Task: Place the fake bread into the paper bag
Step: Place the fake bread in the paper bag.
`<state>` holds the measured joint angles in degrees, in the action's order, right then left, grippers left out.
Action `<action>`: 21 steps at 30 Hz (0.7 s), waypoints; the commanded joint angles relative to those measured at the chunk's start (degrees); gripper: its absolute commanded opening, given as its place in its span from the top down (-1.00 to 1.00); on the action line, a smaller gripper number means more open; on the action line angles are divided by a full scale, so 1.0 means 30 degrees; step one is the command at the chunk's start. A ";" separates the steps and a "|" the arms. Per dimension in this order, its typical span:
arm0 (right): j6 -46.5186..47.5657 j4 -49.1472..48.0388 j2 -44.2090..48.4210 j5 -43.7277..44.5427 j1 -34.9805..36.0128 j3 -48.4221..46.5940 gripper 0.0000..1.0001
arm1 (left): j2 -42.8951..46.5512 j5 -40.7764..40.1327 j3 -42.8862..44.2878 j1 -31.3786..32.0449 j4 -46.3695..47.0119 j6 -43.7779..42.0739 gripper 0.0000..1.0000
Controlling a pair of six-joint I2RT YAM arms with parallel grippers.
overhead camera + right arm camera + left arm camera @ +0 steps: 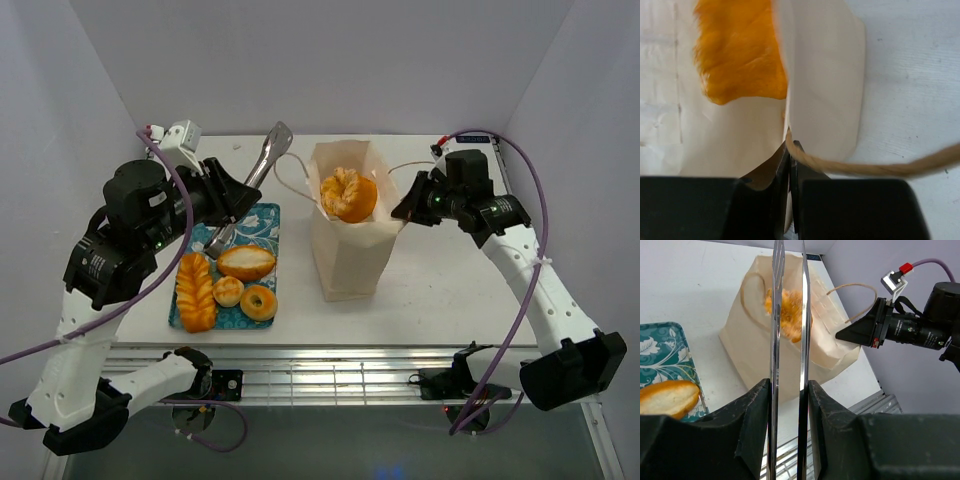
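Plainly the paper bag (350,255) stands upright, right hand (401,212) pinching its rim, left hand (240,196) clamping tongs (271,150)

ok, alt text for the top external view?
A pale tan kraft paper bag stands upright at centre with a round golden-brown toy pastry in its open mouth, the right hand pinching its rim. The left hand grips silver metal tongs over the far end of a teal floral tray holding four more glossy toy breads.
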<state>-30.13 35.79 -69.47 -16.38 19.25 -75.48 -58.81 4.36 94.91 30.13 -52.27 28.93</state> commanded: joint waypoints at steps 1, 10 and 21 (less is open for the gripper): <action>0.1716 0.1086 0.0494 0.3380 -0.0024 -0.0202 0.85 | 0.0324 0.0216 -0.0552 0.0035 0.0634 -0.0150 0.11; 0.4125 0.3361 0.0449 0.6244 -0.0116 -0.2286 0.85 | 0.0061 -0.0047 0.0265 0.0035 0.0666 -0.0326 0.12; 0.3863 0.1992 0.1029 0.3383 -0.0087 -0.0213 0.85 | 0.0089 -0.0369 -0.0669 0.0035 0.0432 -0.0297 0.14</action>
<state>-19.31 43.03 -67.40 -3.86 19.11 -78.76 -59.35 4.01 93.82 30.13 -51.81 28.36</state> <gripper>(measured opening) 0.078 0.436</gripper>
